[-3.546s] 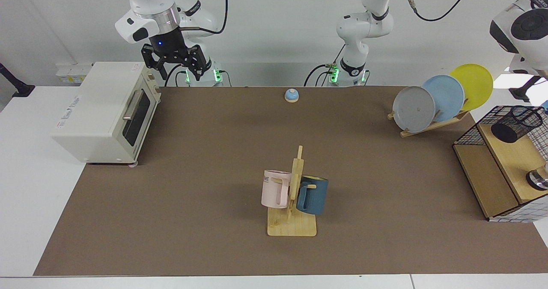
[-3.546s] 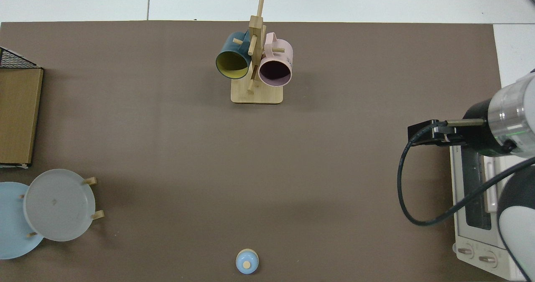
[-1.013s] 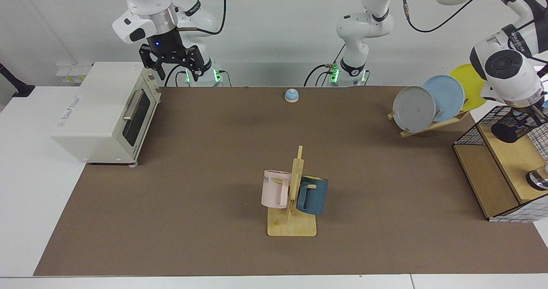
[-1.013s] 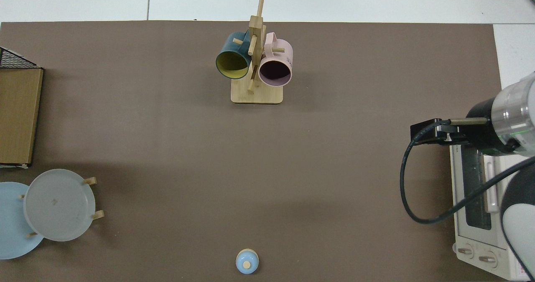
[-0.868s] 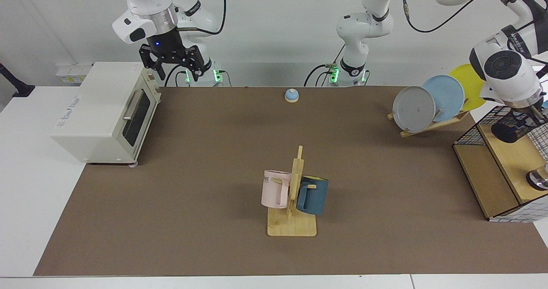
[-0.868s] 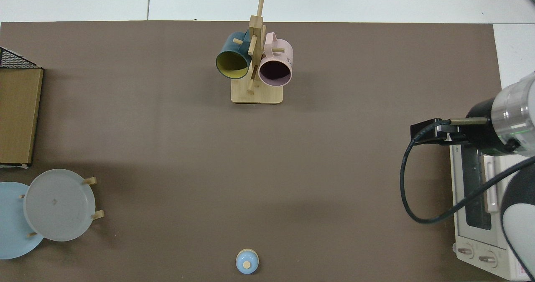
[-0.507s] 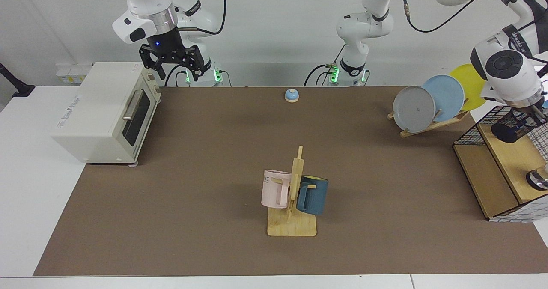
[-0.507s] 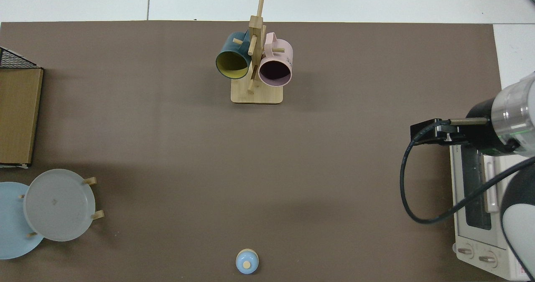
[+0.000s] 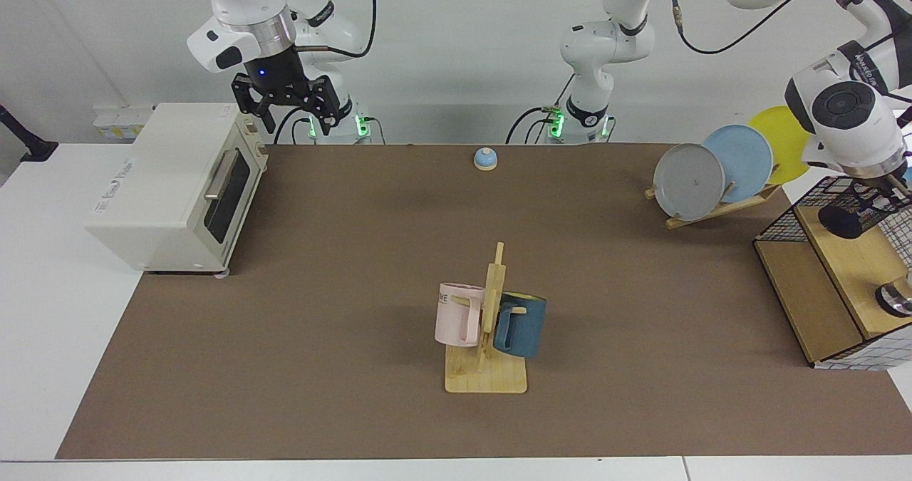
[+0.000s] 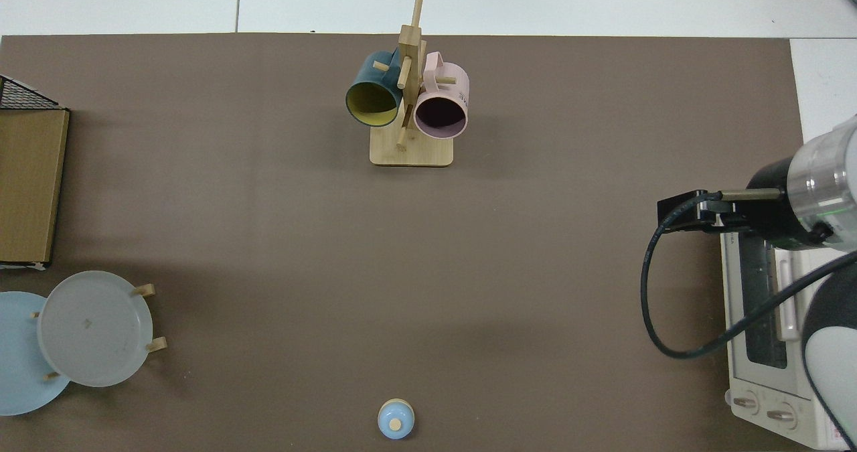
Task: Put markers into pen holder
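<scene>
The pen holder [image 9: 855, 214], a black wire-mesh cup, stands on the top wooden shelf of the wire frame at the far right of the facing view. My left gripper [image 9: 889, 187] hangs right over its rim, reaching down from the white wrist [image 9: 848, 121]; most of the hand is hidden by the wrist and the view's edge. I cannot make out the markers with certainty; they are hidden. My right gripper [image 9: 288, 107] waits open and empty above the back corner of the toaster oven [image 9: 171, 185]. In the top view only the right arm [image 10: 803, 197] shows, over the oven.
A wire grid frame with wooden shelves [image 9: 812, 288] stands at the right edge. A rack of plates [image 9: 719, 171] sits beside it. A mug tree [image 9: 488, 331] with a pink and a blue mug stands mid-table, and a small blue bell [image 9: 485, 158] is at the back.
Earlier the left arm swung in and down over the pen holder. Over the last second it has only shifted slightly. The right arm has barely moved.
</scene>
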### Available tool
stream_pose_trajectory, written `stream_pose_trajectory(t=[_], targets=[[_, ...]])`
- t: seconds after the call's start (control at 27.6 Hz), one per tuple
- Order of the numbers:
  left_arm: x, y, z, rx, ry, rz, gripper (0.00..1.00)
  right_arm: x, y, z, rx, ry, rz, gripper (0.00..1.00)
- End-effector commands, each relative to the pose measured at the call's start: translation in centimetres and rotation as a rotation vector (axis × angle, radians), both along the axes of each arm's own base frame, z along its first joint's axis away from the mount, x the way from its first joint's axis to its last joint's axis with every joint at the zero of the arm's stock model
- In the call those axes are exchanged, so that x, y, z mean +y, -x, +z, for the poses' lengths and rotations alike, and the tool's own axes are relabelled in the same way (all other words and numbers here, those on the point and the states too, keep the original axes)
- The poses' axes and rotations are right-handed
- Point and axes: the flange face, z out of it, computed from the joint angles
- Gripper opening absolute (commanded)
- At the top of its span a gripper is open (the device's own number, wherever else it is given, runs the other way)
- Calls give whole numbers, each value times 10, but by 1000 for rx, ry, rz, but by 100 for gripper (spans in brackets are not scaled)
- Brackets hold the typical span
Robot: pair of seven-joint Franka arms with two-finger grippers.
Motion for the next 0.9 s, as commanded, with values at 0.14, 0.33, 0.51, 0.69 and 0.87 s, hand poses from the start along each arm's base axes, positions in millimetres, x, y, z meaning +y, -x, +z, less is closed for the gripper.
stream_pose_trajectory(t=[0.14,0.33,0.51,0.69,0.87], targets=[[5,4,1,-19,17,-6,63,-1,-2,2,-11,-18,-20,100],[-2,5,20,-38,11,-3,63,-1,-2,2,-11,-19,-18,100],[-12,11,46,-75,37,20,64,-1,-2,2,-11,-19,-18,100],[-28,5,69,-129,107,65,68,-1,-2,2,-11,-18,-18,100],[-39,7,86,-179,200,97,80,-1,-2,2,-11,-19,-18,100]])
